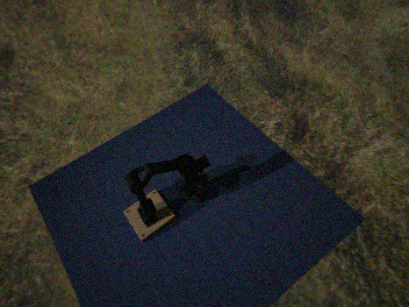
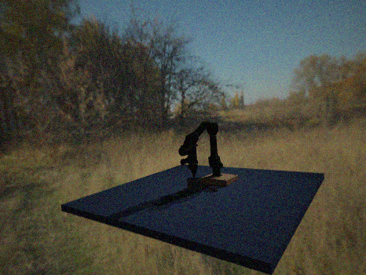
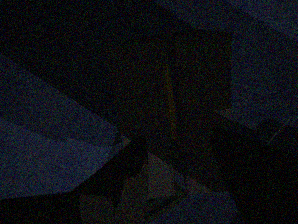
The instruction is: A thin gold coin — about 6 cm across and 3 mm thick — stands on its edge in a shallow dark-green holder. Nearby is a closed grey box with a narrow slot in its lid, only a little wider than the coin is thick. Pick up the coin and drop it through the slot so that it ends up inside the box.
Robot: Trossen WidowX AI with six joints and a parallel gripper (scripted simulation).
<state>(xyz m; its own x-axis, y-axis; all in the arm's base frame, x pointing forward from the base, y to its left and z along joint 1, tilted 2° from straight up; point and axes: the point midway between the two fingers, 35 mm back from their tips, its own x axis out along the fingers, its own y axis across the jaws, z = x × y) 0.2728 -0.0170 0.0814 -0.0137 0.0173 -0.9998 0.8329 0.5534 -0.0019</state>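
The coin shows in the wrist view as a thin, dim gold strip seen edge-on. It stands over the shaded face of the box, in line with what looks like the slot; how deep it sits in the slot is too dark to tell. My gripper points down low over the box, its fingers parted on either side of the coin's near end. It is partly open, with no clear contact on the coin. The dark-green holder cannot be made out in any view.
The arm's base stands on a pale board close to the box. The arm's long shadow lies over the box and across the blue table top. Pale lit patches show below the fingers in the wrist view.
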